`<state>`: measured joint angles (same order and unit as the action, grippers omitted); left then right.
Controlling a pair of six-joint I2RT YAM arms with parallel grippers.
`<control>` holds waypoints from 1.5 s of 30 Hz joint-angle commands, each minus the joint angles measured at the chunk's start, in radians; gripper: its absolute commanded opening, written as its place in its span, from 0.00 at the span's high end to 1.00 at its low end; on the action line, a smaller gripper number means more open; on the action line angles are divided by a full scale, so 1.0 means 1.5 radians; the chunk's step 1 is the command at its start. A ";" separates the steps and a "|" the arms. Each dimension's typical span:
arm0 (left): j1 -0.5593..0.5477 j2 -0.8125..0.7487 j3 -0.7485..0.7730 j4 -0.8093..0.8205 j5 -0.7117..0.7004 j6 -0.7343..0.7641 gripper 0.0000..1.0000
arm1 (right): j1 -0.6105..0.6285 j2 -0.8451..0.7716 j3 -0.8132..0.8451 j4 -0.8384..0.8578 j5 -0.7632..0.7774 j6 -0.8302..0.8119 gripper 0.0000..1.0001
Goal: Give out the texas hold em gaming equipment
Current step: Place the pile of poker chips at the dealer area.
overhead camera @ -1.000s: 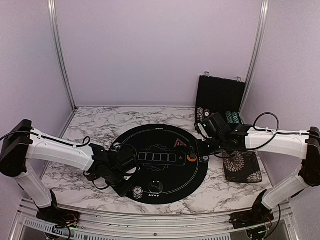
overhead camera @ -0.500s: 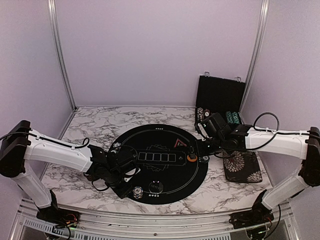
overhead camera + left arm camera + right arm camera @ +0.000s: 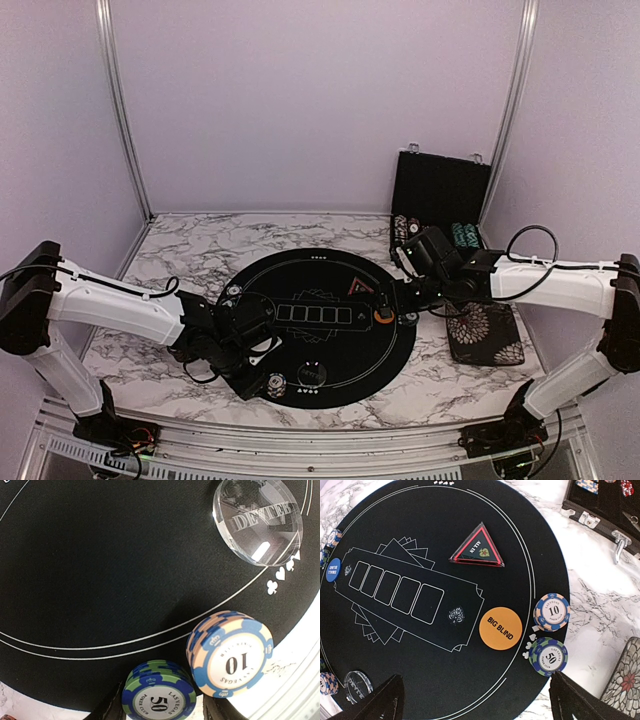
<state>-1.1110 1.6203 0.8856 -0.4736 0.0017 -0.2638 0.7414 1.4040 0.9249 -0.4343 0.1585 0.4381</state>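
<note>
- The near 50 stack (image 3: 159, 698), green and blue, sits at the near edge of the mat (image 3: 100, 555). It is between the fingers (image 3: 107, 711) of the left gripper (image 3: 164, 715), which stand parted either side of it. One finger shows a sliver of gap.
- The near 10 stack (image 3: 230, 653), peach and blue, is just beside it and laps over the mat edge. The clear dealer button (image 3: 257, 520) lies further in.
- At the mat's right edge sit the right 10 stack (image 3: 551, 612) and the right 50 stack (image 3: 549, 656), near each other but apart. The orange big blind (image 3: 500, 628) is just inside them.
- The all-in triangle (image 3: 477, 547) lies beyond, and the blue small blind (image 3: 332, 571) is at the mat's left edge.
- The right gripper (image 3: 477, 705) hovers over the mat, its fingers (image 3: 382, 702) spread wide with nothing between them.
- The case (image 3: 440, 195) stands open at the back right of the table (image 3: 180, 250). The floral pad (image 3: 483, 332) lies right of the mat.
</note>
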 commanded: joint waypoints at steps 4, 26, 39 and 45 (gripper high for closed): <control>-0.005 -0.018 -0.015 -0.016 0.010 0.001 0.44 | -0.003 -0.017 -0.001 0.008 -0.003 0.008 0.01; -0.006 -0.053 -0.013 -0.045 0.010 -0.003 0.40 | 0.000 -0.018 -0.009 0.013 -0.006 0.015 0.02; -0.008 -0.123 -0.013 -0.082 0.003 -0.038 0.39 | 0.006 -0.021 -0.011 0.012 -0.008 0.022 0.02; -0.003 -0.156 0.004 -0.114 -0.029 -0.072 0.38 | 0.006 -0.015 0.003 0.010 -0.009 0.014 0.01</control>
<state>-1.1149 1.4254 0.8677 -0.5690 0.0006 -0.3271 0.7444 1.3911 0.9051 -0.4335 0.1505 0.4614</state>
